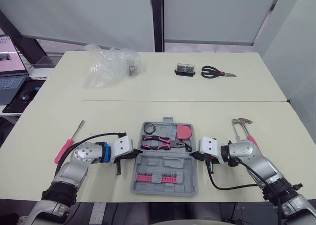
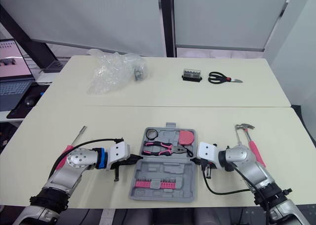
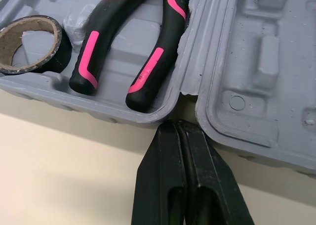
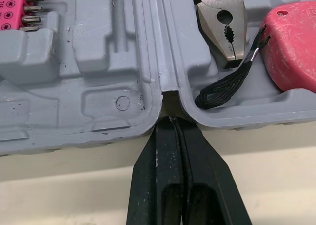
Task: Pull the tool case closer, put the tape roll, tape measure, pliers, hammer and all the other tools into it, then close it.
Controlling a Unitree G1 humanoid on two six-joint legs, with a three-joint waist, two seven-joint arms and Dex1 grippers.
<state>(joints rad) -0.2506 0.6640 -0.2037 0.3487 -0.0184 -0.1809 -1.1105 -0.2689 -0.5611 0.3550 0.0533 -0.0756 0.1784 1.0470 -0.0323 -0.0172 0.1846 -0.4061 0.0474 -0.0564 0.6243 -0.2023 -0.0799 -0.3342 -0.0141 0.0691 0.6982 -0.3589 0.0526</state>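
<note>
Both sets of fingers are pressed together: I see my left gripper (image 3: 175,127) at the left hinge notch of the case (image 1: 163,163), my right gripper (image 4: 170,122) at the right one. It lies open, holding tape roll (image 1: 149,128), pliers (image 1: 160,144) and tape measure (image 1: 184,132). Screwdriver (image 1: 64,150) lies left of it, hammer (image 2: 255,148) right. Scissors (image 1: 216,72) and bag (image 1: 108,64) sit far back.

No readable text (any view)

Free tabletop (image 1: 213,128) between case (image 1: 168,164) and hammer (image 1: 242,120)
</note>
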